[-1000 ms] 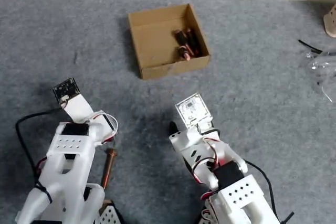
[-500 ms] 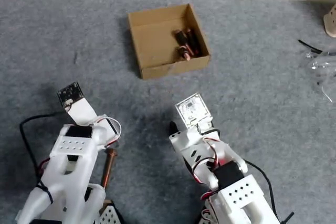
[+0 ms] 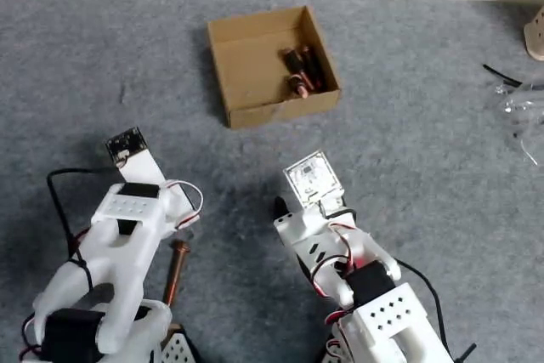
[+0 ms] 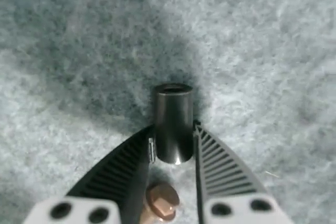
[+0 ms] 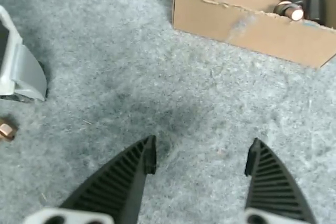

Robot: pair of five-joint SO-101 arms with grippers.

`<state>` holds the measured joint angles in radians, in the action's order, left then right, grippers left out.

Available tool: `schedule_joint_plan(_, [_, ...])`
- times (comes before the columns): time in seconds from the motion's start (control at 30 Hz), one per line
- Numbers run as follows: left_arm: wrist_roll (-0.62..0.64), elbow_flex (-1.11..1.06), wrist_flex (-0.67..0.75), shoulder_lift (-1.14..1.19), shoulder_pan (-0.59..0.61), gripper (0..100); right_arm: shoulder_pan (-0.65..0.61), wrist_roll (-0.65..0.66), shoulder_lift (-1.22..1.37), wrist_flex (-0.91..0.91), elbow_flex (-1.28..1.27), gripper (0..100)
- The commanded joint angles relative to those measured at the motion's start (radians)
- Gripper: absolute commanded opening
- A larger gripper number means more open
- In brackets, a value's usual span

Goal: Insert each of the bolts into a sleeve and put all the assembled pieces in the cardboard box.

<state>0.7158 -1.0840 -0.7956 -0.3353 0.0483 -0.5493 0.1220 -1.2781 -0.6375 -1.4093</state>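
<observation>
My left gripper [image 4: 173,141] is shut on a black sleeve [image 4: 173,114], which is held just above the grey carpet with its open end pointing away from the wrist. Close beneath the jaws lies a copper bolt [image 4: 161,203], also visible beside the left arm [image 3: 127,227] as a copper bolt [image 3: 177,268] lying on the carpet. At the far centre is the cardboard box [image 3: 272,112], holding several assembled pieces [image 3: 302,70]. My right gripper [image 5: 202,156] stands open over bare carpet, short of the box [image 5: 247,22] and the pieces [image 5: 296,1] in it.
Clear plastic scraps and a black wire [image 3: 517,99] lie at the far right edge, with a beige object [image 3: 535,31] behind them. Open carpet lies between the arms and the box. The left arm's housing [image 5: 21,72] shows beside the right gripper.
The left arm has swung a little to the right and closer to the bolt. The right arm, box and bolt have stayed put.
</observation>
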Motion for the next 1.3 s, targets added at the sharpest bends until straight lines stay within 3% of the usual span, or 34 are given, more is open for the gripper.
schedule_joint_plan(0.0, [-0.003,0.039,0.012,0.019,-0.005,0,0.008,0.012,-0.013,0.033,0.005,25.9])
schedule_joint_plan(0.13, [-0.071,0.110,-0.002,0.019,-0.047,0,0.008,0.012,-0.013,0.033,0.004,25.9])
schedule_joint_plan(0.33, [-0.084,0.369,-0.293,0.021,-0.257,0,0.061,0.011,-0.015,0.033,0.005,25.9])
schedule_joint_plan(0.47, [-0.086,0.539,-0.379,0.021,-0.367,0,0.107,0.006,-0.015,0.033,0.005,25.9])
schedule_joint_plan(0.67, [-0.087,0.599,-0.381,0.030,-0.519,0,0.171,0.000,-0.015,0.033,0.005,25.9])
schedule_joint_plan(0.8, [-0.087,0.579,-0.361,0.058,-0.599,0,0.282,-0.115,-0.015,0.067,0.004,25.9])
schedule_joint_plan(1.0, [-0.087,0.544,-0.241,0.271,-0.636,0,0.338,-0.144,-0.015,0.124,-0.002,25.9])
schedule_joint_plan(1.27, [-0.087,0.598,-0.238,0.476,-0.625,0,0.338,-0.144,-0.015,0.125,-0.002,25.9])
